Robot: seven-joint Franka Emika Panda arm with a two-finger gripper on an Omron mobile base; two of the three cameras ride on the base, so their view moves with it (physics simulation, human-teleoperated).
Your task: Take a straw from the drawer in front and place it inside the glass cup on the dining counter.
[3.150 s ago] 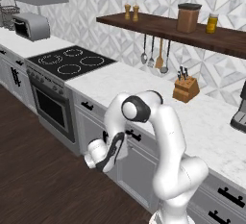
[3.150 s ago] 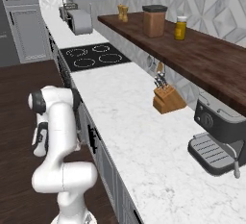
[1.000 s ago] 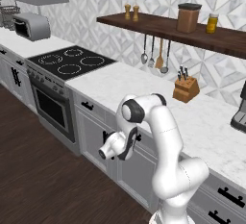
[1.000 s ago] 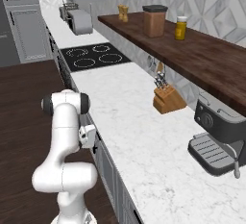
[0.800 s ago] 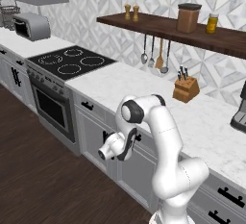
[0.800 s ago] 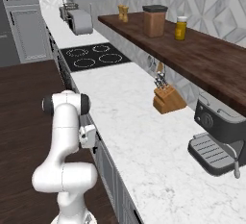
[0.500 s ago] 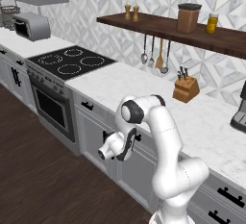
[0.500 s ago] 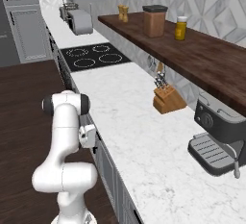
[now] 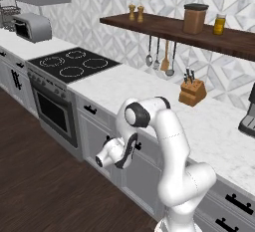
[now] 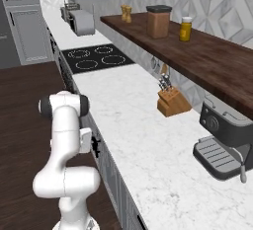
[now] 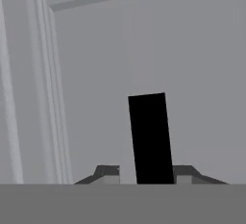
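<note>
The drawer [image 11: 192, 64] is just slightly open, and its flat light-grey front lies close before the hand. Its short black bar handle [image 11: 151, 136] stands between my two fingertips [image 11: 108, 172]. My gripper [image 11: 146, 175] is open around the handle, with a small gap on the left side. From the left base view, the gripper [image 9: 133, 147] is at the drawer front just under the marble worktop [image 9: 149, 96]. In the right base view the gripper [image 10: 94, 147] sits at the same drawer front. The straw, the glass cup and the dining counter are out of view.
A black cooktop [image 9: 72, 65] with an oven [image 9: 52, 114] below sits left of the arm. A knife block [image 9: 191, 91] and a coffee machine [image 10: 225, 140] stand on the worktop. Dark wood floor [image 9: 40, 186] lies open behind the arm.
Since three seconds ago the hand has swung up and in to the drawer front. Over the last second the arm has drawn back from the cabinet, pulling the handle outward.
</note>
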